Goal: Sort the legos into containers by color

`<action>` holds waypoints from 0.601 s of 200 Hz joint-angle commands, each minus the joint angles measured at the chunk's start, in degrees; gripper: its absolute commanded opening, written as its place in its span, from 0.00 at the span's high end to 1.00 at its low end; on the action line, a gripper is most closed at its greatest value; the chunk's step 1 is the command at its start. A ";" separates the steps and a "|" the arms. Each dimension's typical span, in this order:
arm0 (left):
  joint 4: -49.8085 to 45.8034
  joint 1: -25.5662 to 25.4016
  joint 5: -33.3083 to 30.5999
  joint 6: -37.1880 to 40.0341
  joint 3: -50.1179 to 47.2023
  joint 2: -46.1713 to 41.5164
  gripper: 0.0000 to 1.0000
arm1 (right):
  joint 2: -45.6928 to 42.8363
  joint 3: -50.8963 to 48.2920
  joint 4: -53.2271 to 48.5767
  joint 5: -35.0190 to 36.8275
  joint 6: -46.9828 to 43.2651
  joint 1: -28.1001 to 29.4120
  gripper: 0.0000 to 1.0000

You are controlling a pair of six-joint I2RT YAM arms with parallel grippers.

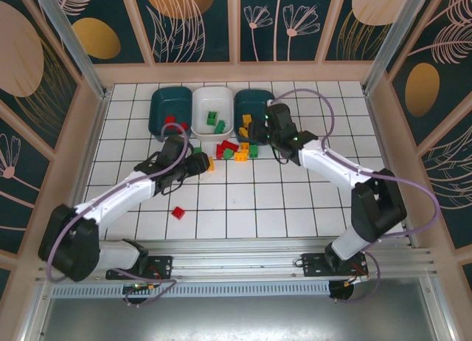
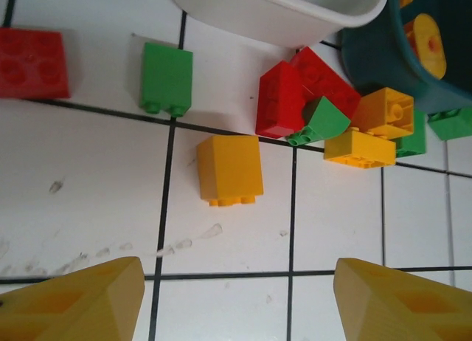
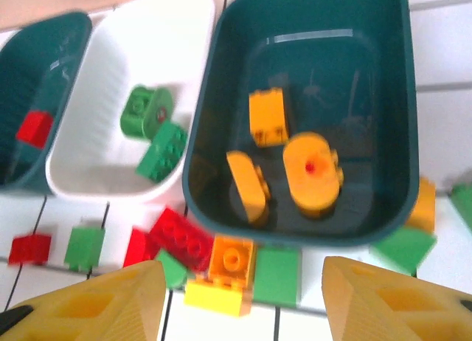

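**Bench** (image 1: 295, 208): both arms are crowded over the far middle, near the tubs. A clash between them is judged the chief risk if the left arm is carried toward the right-hand tub.

**Containers:** the left teal tub (image 1: 164, 105) holds red, the white tub (image 1: 206, 101) holds green and the right teal tub (image 3: 332, 68) holds orange-yellow. They are set side by side at the far edge. Any one could be shoved out of line by a low approach.

**Right jaws:** these are held well apart and empty, above the right teal tub's near rim.

**Loose pile** (image 2: 317, 108): red, green and yellow legos are packed against the tubs' near walls. The right wrist view is blurred, so actual contact is only probable. A pick here may drag neighbours along or nudge a tub.

**Left jaws:** these are spread wide with nothing between them, just short of an orange-yellow brick (image 2: 228, 169) lying on its side and apart from the pile. Its smooth faces may slip, or it may twist under an off-centre pinch.

**Stray red brick** (image 1: 178, 212): it lies alone on the near tiles, beside the left forearm. It could be knocked or overlooked.
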 commanded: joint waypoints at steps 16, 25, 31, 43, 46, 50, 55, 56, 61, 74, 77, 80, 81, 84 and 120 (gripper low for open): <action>-2.87 -4.19 -7.08 5.45 8.20 11.39 0.30 | -5.80 -7.85 -0.07 0.75 2.48 -0.15 0.41; -3.32 -4.63 -9.04 5.45 9.77 13.61 0.27 | -7.16 -8.80 -0.80 1.59 2.14 -0.16 0.41; -3.96 -5.05 -11.23 5.67 10.65 14.89 0.25 | -7.94 -9.34 -1.71 2.86 2.10 -0.24 0.39; -4.71 -5.86 -14.51 6.69 11.62 17.05 0.23 | -10.16 -10.64 -3.39 5.57 2.39 -0.49 0.38; -4.72 -5.97 -14.92 6.90 11.72 17.55 0.23 | -10.85 -11.21 -3.50 5.80 2.41 -0.65 0.38; -4.87 -6.04 -15.55 6.95 11.86 18.20 0.23 | -11.88 -11.94 -3.46 5.86 2.43 -0.98 0.37; -5.05 -6.04 -16.28 6.98 11.99 18.97 0.23 | -13.01 -12.88 -3.47 5.75 2.60 -1.41 0.37; -5.06 -6.05 -16.42 7.01 11.99 19.13 0.23 | -13.31 -13.01 -3.50 5.68 2.63 -1.49 0.37; -5.03 -5.99 -16.71 7.12 12.03 19.77 0.24 | -14.52 -13.94 -3.31 5.20 2.88 -1.89 0.37; -4.10 -6.04 -16.73 7.57 12.04 21.68 0.24 | -17.11 -15.93 -3.35 4.12 3.34 -2.70 0.36; -3.91 -6.01 -16.81 7.65 12.08 22.30 0.24 | -17.62 -16.28 -3.35 4.06 3.43 -3.47 0.36; -3.66 -6.04 -16.99 7.66 12.16 22.77 0.25 | -18.06 -16.68 -3.29 4.03 3.56 -3.70 0.36; -3.58 -6.01 -17.04 7.75 12.21 22.88 0.25 | -18.25 -16.80 -3.32 4.03 3.59 -3.69 0.36; -3.31 -6.02 -17.15 7.89 12.32 23.24 0.26 | -18.67 -17.20 -3.32 4.02 3.70 -3.83 0.36; 1.39 -6.04 -16.29 9.55 14.10 27.10 0.36 | -20.36 -19.38 -3.19 3.49 4.32 -4.12 0.36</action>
